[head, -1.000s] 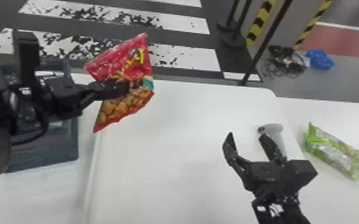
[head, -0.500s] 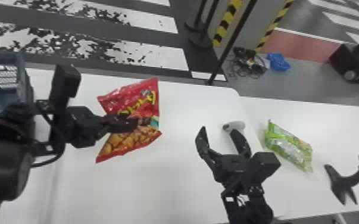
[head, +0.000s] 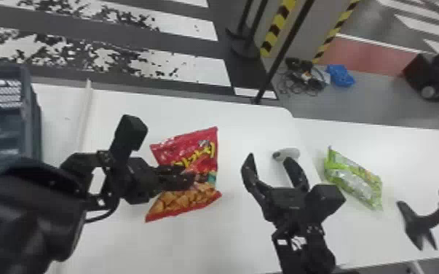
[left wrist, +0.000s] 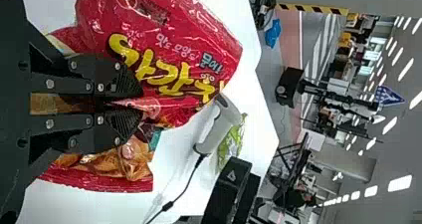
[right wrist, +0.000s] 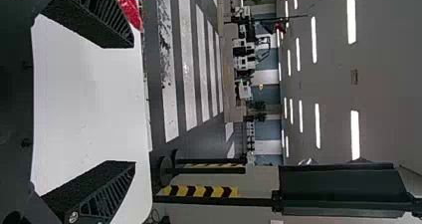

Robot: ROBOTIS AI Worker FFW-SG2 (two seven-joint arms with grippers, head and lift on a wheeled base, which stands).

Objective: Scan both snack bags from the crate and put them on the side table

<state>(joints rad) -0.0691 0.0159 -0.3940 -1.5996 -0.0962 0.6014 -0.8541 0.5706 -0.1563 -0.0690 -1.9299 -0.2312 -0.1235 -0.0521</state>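
My left gripper (head: 189, 180) is shut on the red snack bag (head: 200, 153), holding it by the middle over the white table. In the left wrist view the left gripper (left wrist: 132, 103) pinches a fold of the red bag (left wrist: 164, 50). To the bag's right, my right gripper (head: 271, 167) stands open with nothing between its fingers; the right wrist view also shows the right gripper (right wrist: 133, 104) wide apart. A grey-white scanner (head: 290, 154) lies just beyond its right finger. The green snack bag (head: 355, 178) lies on the side table (head: 418, 153) at the right.
A blue-grey crate (head: 32, 109) stands at the far left. On the side table's right part sits a black stand (head: 420, 222). The left wrist view shows a cable (left wrist: 181, 191) trailing from the scanner. A dark pole (head: 284, 54) rises behind the tables.
The head view has turned rightward, so the crate slid left and more of the side table shows. The left gripper has carried the red bag closer to the open right gripper.
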